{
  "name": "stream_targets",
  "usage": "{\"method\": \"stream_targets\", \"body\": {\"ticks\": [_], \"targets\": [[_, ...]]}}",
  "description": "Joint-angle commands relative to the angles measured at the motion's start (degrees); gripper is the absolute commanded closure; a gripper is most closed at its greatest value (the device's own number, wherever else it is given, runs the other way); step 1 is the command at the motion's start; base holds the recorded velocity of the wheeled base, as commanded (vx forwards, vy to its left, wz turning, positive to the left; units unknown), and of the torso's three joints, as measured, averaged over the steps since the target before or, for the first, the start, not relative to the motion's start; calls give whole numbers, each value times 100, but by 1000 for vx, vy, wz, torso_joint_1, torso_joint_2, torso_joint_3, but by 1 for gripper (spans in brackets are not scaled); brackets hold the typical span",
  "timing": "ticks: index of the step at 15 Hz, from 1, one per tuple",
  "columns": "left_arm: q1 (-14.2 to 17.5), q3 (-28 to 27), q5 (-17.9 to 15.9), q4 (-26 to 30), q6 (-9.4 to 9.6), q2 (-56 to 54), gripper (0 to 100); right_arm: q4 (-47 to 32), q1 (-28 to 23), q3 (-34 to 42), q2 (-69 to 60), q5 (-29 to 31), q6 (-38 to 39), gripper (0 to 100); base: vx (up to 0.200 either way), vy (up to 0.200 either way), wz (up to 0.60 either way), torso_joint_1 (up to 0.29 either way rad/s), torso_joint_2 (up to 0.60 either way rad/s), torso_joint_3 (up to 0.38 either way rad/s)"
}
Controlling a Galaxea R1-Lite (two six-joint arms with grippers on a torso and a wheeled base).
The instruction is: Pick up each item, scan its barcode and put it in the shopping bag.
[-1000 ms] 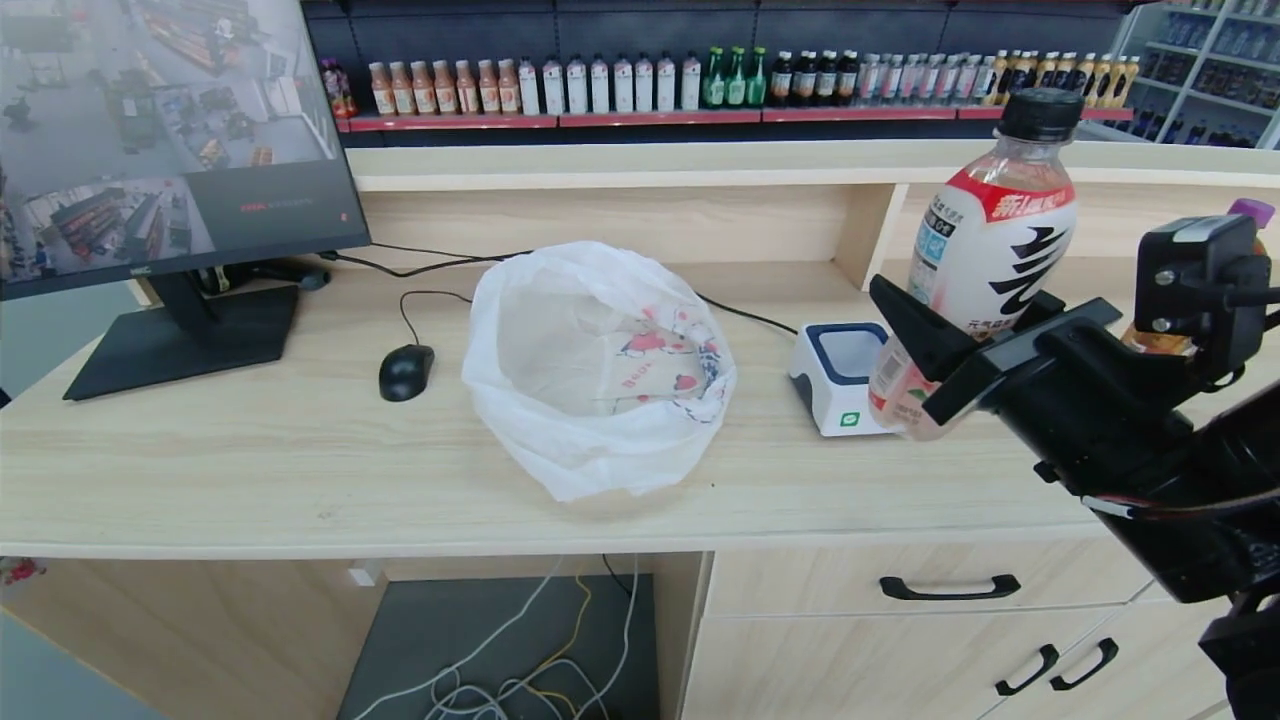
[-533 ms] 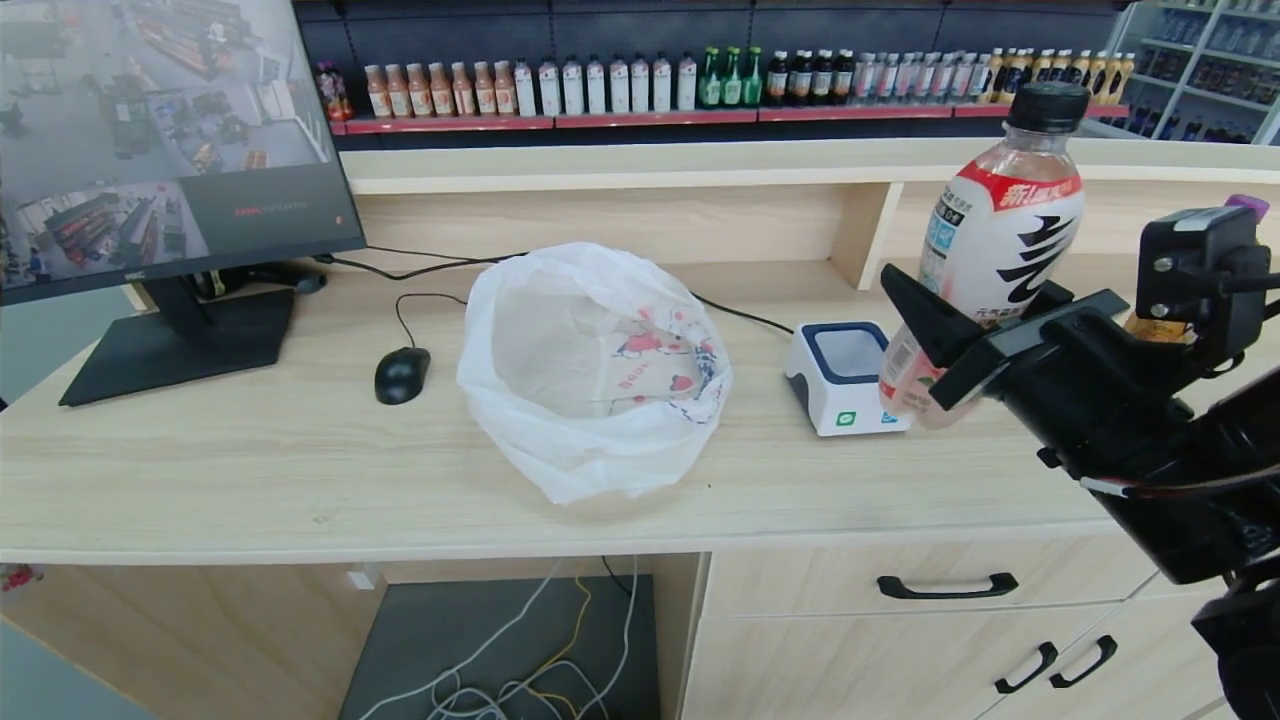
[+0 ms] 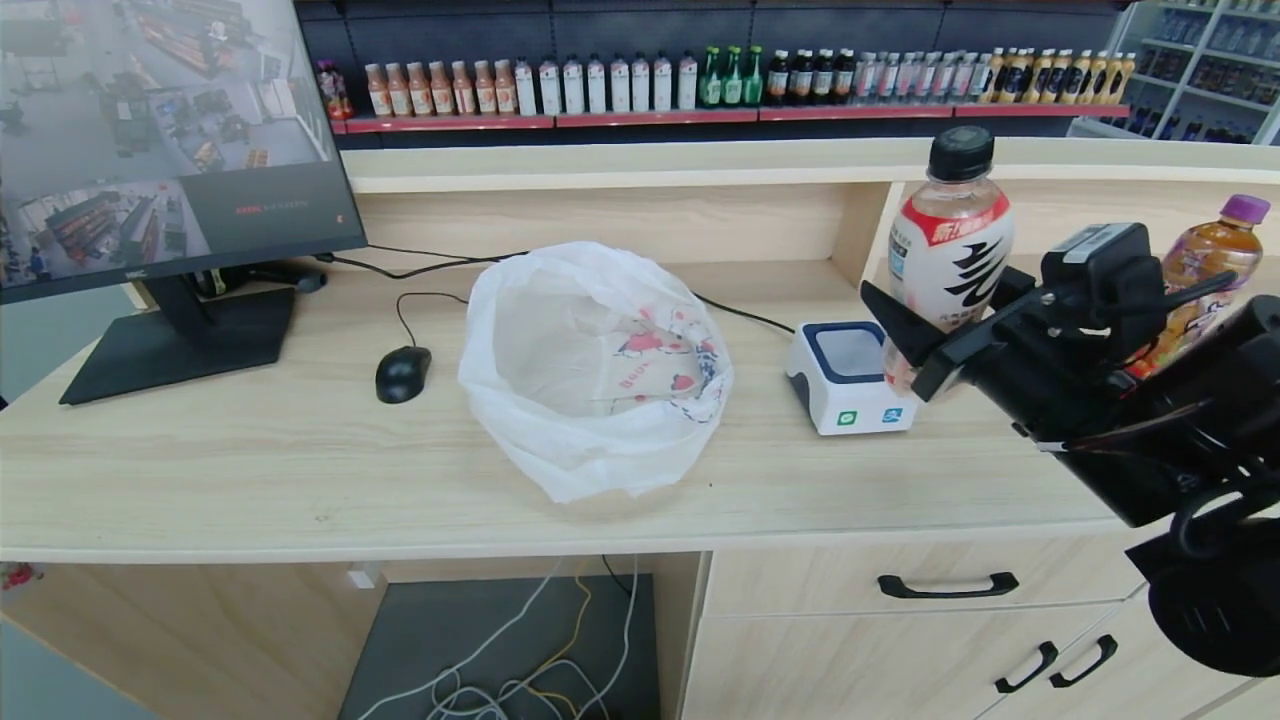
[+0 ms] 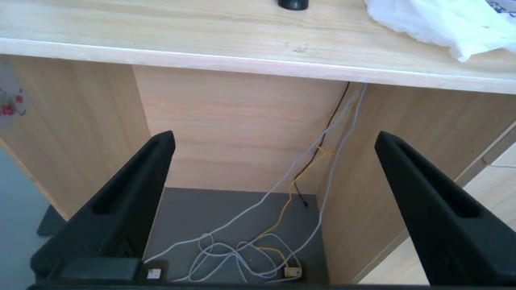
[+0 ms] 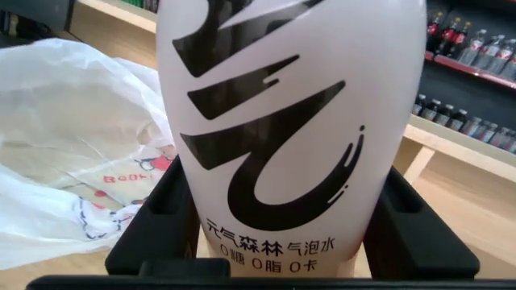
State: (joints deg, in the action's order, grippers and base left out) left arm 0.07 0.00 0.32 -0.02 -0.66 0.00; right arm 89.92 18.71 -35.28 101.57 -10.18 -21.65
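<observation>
My right gripper (image 3: 945, 330) is shut on a white-labelled drink bottle (image 3: 945, 260) with a black cap, held upright just above and to the right of the white barcode scanner (image 3: 848, 378). In the right wrist view the bottle (image 5: 290, 129) stands between the black fingers (image 5: 149, 221). The white shopping bag (image 3: 595, 365) sits open at the counter's middle, with a printed packet inside; it also lies behind the bottle (image 5: 72, 153). An orange drink bottle (image 3: 1200, 270) with a purple cap stands at the far right. My left gripper (image 4: 274, 209) is open a little above counter height, just in front of the counter's front edge, over cables on the floor.
A monitor (image 3: 160, 140) stands at the back left, with a black mouse (image 3: 402, 372) and its cable beside the bag. A raised ledge (image 3: 640, 165) runs along the counter's back. Drawers (image 3: 945, 585) sit under the right side. Shelves of bottles (image 3: 740, 80) line the far wall.
My right gripper has carried the bottle away from the camera. The orange bottle behind the arm has come into full sight.
</observation>
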Motion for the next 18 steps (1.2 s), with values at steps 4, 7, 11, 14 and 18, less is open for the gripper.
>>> {"method": "stream_targets", "body": {"ticks": [4, 7, 11, 14, 18], "targets": [[1, 0, 3, -6, -4, 0, 0, 8, -254, -998, 794, -37, -604, 100, 0, 0, 0, 0, 0, 0], [1, 0, 3, 2, -4, 0, 0, 8, -395, -1447, 1066, -529, -937, 100, 0, 0, 0, 0, 0, 0], [1, 0, 3, 2, -4, 0, 0, 8, -403, -1535, 1198, -793, -1570, 100, 0, 0, 0, 0, 0, 0], [1, 0, 3, -6, -4, 0, 0, 8, -377, -1499, 1189, -1258, -2045, 100, 0, 0, 0, 0, 0, 0], [1, 0, 3, -6, -4, 0, 0, 8, -518, -1473, 1225, -1795, -2414, 100, 0, 0, 0, 0, 0, 0]]}}
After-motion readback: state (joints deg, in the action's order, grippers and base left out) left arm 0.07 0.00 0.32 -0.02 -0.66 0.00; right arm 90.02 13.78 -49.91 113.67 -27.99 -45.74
